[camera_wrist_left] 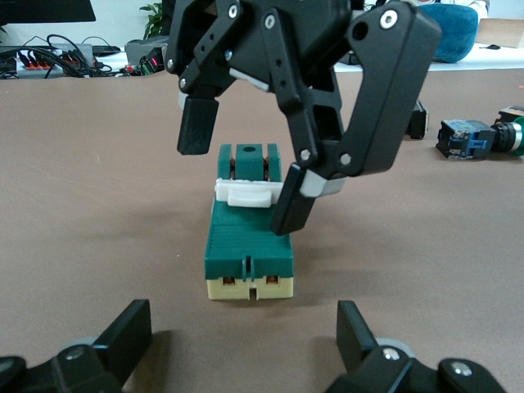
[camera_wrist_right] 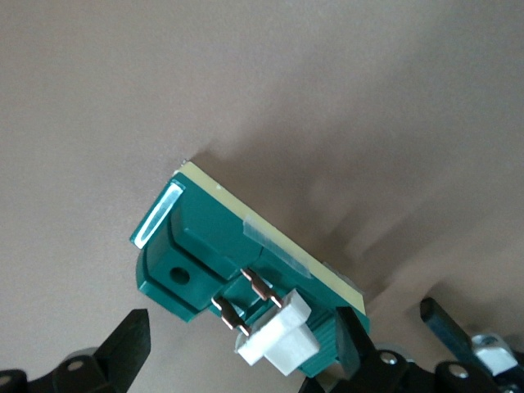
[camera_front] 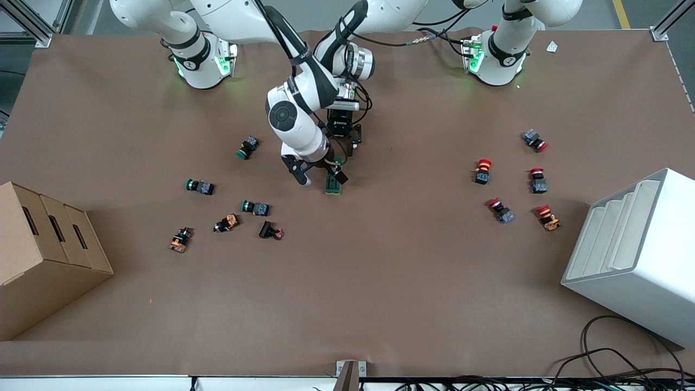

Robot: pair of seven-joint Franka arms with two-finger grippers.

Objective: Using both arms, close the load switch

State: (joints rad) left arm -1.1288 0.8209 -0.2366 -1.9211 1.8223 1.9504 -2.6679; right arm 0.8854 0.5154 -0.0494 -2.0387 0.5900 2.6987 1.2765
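**Both my claws at the load switch**

Brown paper covers the whole table (camera_front: 380,282), and near the centre of the front view, a little above the middle, lies the load switch (camera_front: 333,183). It rests flat on the paper: a dark green body on a cream base.

My right gripper (camera_front: 320,175) is down at the switch. Its fingers are apart, one on each side of the lever end. In the left wrist view this gripper (camera_wrist_left: 244,176) shows one fingertip (camera_wrist_left: 291,214) touching the white lever (camera_wrist_left: 246,193), while the other fingertip hangs free to the left of the green body (a clear gap is between them). In the right wrist view the switch (camera_wrist_right: 229,254) fills the lower middle, and the lever (camera_wrist_right: 278,340) stands out from the body on two copper-coloured blades.

My left gripper (camera_front: 343,149) is just above the switch in the front view, low over the table. Its fingers (camera_wrist_left: 135,323) are spread wide at the bottom edge of the left wrist view, and they touch nothing; the switch (camera_wrist_left: 250,246) lies just before them.

Green push-buttons (camera_front: 248,147) are scattered toward the right arm's end of the table, and red push-buttons (camera_front: 482,170) toward the left arm's end. At the lower edges of the front view stand a cardboard box (camera_front: 49,239) and a white rack (camera_front: 635,244).
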